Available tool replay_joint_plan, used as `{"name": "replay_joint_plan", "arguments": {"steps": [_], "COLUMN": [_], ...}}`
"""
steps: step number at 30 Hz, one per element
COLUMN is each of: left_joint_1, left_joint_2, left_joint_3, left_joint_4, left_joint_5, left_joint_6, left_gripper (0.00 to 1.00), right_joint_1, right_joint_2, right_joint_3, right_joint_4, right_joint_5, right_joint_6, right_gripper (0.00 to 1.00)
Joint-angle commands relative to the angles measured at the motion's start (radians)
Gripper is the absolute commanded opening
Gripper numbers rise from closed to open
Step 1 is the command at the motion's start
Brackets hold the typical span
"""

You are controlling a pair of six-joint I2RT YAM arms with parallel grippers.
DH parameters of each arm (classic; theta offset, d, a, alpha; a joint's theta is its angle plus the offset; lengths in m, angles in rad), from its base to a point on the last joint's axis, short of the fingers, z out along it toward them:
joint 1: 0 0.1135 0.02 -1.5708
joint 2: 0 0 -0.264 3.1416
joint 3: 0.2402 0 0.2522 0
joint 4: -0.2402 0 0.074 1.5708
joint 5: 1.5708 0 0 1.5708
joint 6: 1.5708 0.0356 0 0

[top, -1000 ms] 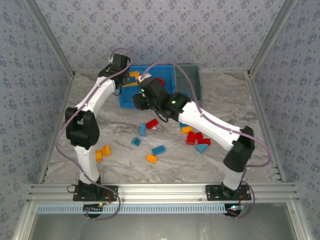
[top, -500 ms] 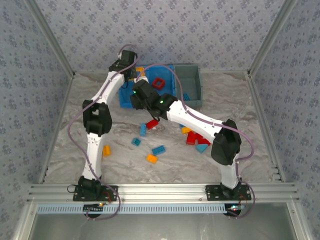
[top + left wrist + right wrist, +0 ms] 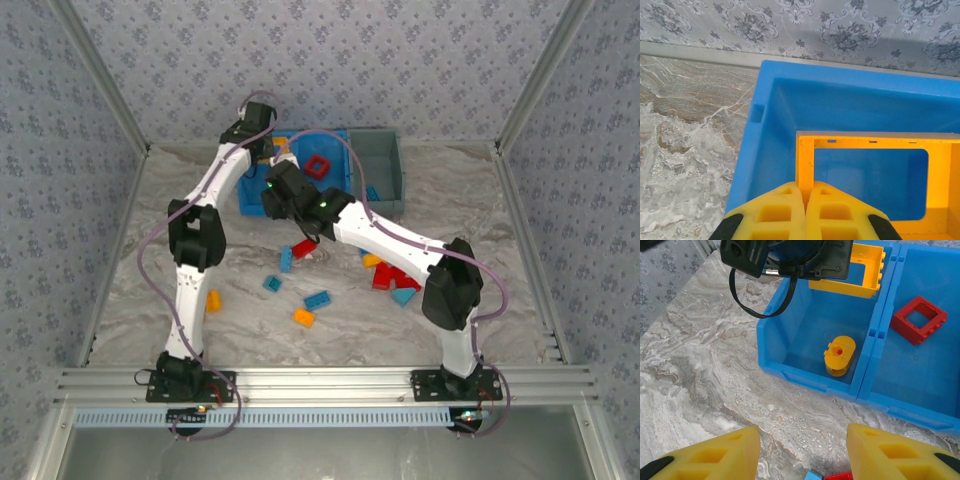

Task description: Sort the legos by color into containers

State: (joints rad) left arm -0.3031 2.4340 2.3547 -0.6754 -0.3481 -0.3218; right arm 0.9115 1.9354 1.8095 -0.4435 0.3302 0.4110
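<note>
Gripping one wall of the yellow frame (image 3: 875, 141), the left gripper (image 3: 807, 192) hangs at the far end of the left blue bin (image 3: 765, 100) — fingers pinched tight on the plastic. Can't tell whether the frame touches the bin floor. Meanwhile the right gripper (image 3: 802, 432) is spread wide w/ nothing between its fingers, over the table (image 3: 715, 365) just in front of that bin. Inside it lies a round yellow brick (image 3: 839, 355). A red frame (image 3: 918, 320) sits in the middle blue bin (image 3: 935, 375), and a blue brick (image 3: 372, 193) in the grey bin (image 3: 396, 170). Some loose legos (image 3: 317, 299) — red, blue, orange — lie scattered on the table.
</note>
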Motion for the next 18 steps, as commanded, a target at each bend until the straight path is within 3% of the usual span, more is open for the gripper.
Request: {"name": "replay_joint_plan", "arguments": {"steps": [1, 13, 15, 18], "left_joint_1": [-0.005, -0.008, -0.008, -0.008], "left_joint_2": [0.040, 0.078, 0.086, 0.092], "left_joint_3": [0.033, 0.044, 0.046, 0.060], "left_joint_4": [0.003, 0.011, 0.006, -0.030], "left_joint_5": [-0.001, 0.065, 0.081, 0.093], "left_joint_6": [0.019, 0.011, 0.014, 0.018], "left_gripper": [0.00, 0.01, 0.06, 0.22], "right_joint_1": [-0.009, -0.019, -0.019, -0.019], "right_joint_2": [-0.033, -0.006, -0.007, -0.013], "right_joint_3": [-0.014, 0.017, 0.014, 0.009], "right_joint_4": [0.002, -0.028, -0.029, -0.032], "right_joint_5": [0.020, 0.053, 0.053, 0.052], "right_joint_6": [0.019, 0.047, 0.049, 0.050], "right_gripper": [0.51, 0.52, 0.51, 0.51]}}
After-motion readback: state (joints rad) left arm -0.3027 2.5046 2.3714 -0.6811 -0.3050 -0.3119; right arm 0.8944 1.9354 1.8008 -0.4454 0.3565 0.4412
